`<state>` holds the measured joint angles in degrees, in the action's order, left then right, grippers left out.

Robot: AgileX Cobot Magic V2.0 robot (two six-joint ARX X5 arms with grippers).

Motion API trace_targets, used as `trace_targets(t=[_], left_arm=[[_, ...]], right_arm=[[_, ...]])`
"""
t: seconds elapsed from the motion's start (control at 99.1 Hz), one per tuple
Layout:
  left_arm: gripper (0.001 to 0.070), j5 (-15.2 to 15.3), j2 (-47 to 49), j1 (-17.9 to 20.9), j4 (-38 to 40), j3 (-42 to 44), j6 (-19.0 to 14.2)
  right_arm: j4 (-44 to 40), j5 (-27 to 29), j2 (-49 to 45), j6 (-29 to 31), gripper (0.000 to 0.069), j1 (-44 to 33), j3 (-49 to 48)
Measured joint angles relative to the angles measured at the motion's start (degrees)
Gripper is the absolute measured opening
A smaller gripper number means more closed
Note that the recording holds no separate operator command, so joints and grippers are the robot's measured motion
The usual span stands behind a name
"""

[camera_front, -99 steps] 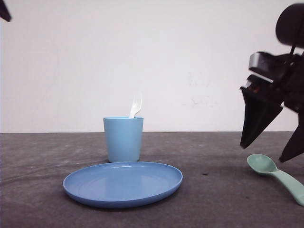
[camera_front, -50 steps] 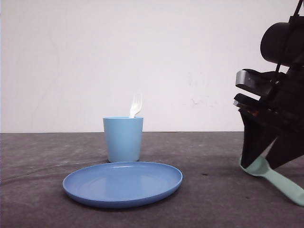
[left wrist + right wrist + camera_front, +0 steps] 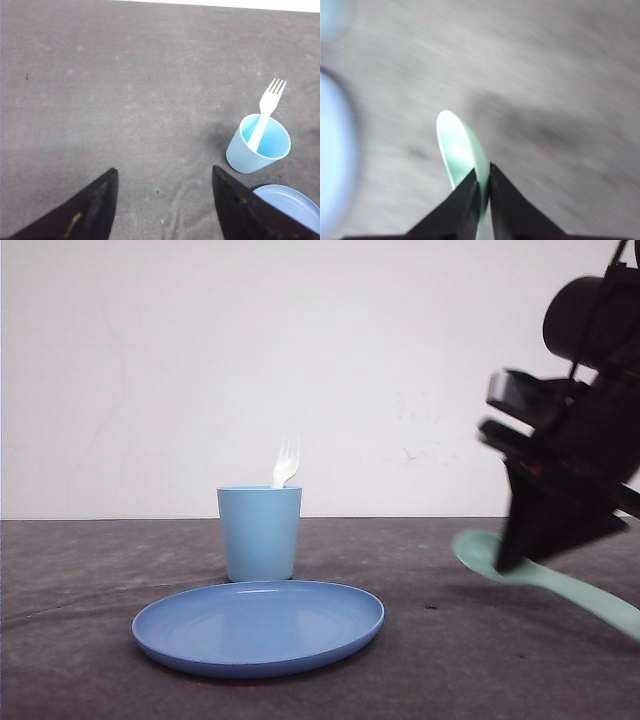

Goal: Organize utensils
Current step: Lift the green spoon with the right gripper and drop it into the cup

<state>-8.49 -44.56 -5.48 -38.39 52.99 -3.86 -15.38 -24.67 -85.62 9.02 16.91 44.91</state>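
In the front view the right gripper (image 3: 540,540) pinches the green spoon (image 3: 480,552) near its bowl, lifted off the table (image 3: 430,660); its wrist view shows the fingers (image 3: 470,200) nearly together on the spoon. The left wrist view shows the left gripper (image 3: 162,200) spread wide over bare table, and the fork (image 3: 267,107) standing tines-up in the cup (image 3: 257,147) beside the plate (image 3: 287,202).

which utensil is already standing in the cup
The white fork: it stands tines up in the light blue cup. The mint-green spoon is pinched in the right gripper instead.
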Motion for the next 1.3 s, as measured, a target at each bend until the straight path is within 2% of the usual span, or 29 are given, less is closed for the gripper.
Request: trace_targets(t=[0.172,0.394,0.495,0.656,0.767,0.868,1.05,1.302], left_arm=[[0.0357,0.0,0.0,0.0,0.0,0.0,0.0],[0.0357,0.0,0.0,0.0,0.02,0.0,0.0],[0.0357,0.0,0.0,0.0,0.0,0.0,0.0],[0.0357,0.0,0.0,0.0,0.0,0.0,0.0],[0.0357,0.0,0.0,0.0,0.0,0.0,0.0],[0.0357,0.0,0.0,0.0,0.0,0.0,0.0],[0.0357,0.0,0.0,0.0,0.0,0.0,0.0],[0.0357,0.0,0.0,0.0,0.0,0.0,0.02]], right_arm=[[5.68,-6.73,0.0,2.89,0.0022,2.16,5.88],[18.27,-7.69,0.02,6.8,0.0022,6.93,9.66],[25.62,-5.79,0.02,7.82,0.0022,9.4,9.66],[34.27,1.81,0.02,7.67,0.0022,13.79,9.66],[39.19,7.15,0.0,5.4,0.0022,16.48,9.66],[45.37,9.35,-0.5,1.51,0.0022,18.58,9.66],[54.99,9.7,-4.33,-6.12,0.0022,21.07,9.68],[59.71,9.79,-11.96,-11.82,0.0022,22.01,9.86]])
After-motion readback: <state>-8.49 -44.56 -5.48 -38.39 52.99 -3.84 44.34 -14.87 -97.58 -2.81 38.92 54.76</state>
